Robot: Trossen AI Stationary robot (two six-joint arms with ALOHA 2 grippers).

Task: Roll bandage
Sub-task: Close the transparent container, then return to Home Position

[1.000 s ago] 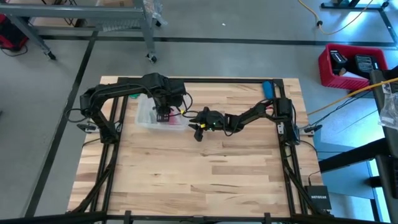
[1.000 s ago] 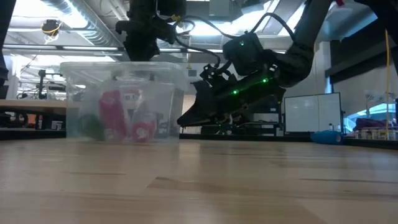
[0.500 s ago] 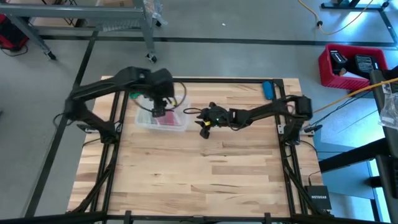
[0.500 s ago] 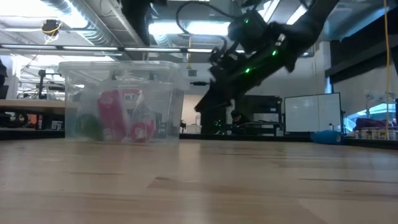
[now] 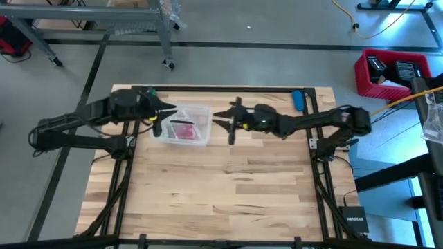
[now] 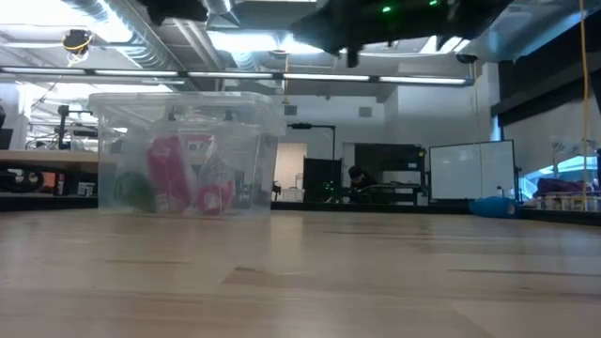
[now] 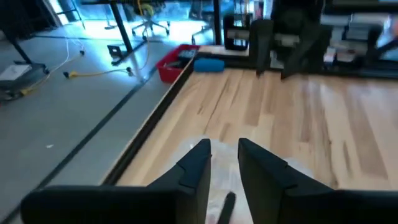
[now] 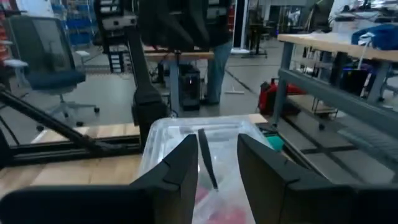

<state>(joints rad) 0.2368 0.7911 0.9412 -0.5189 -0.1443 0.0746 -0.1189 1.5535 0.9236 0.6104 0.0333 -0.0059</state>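
Observation:
The bandage [image 5: 183, 130] is a red-pink bundle lying inside a clear plastic box [image 5: 201, 112] at the table's far left. In the low view it shows through the box wall [image 6: 254, 122] as an upright red piece [image 6: 169, 174] beside a small roll [image 6: 214, 199]. My left gripper [image 5: 158, 116] hovers just left of the box, pointing toward it, open and holding nothing [image 7: 224, 155]. My right gripper [image 5: 225, 123] hangs in the air right of the box, level and pointing at it, open [image 8: 217, 155], with the box [image 8: 155, 134] ahead of it.
A green thing [image 6: 141, 192] lies outside the box, by its far left corner. A blue object [image 5: 297, 98] sits at the table's far right edge. A red crate [image 5: 387, 72] stands on the floor beyond the table. Bare wood [image 5: 221, 187] covers the near half.
My left gripper has drawn back from above the box toward the table's left edge, rising and tipping from pointing down to nearly level. My right gripper has risen from beside the box, up to the top of the low view. The box and bandage have stayed put.

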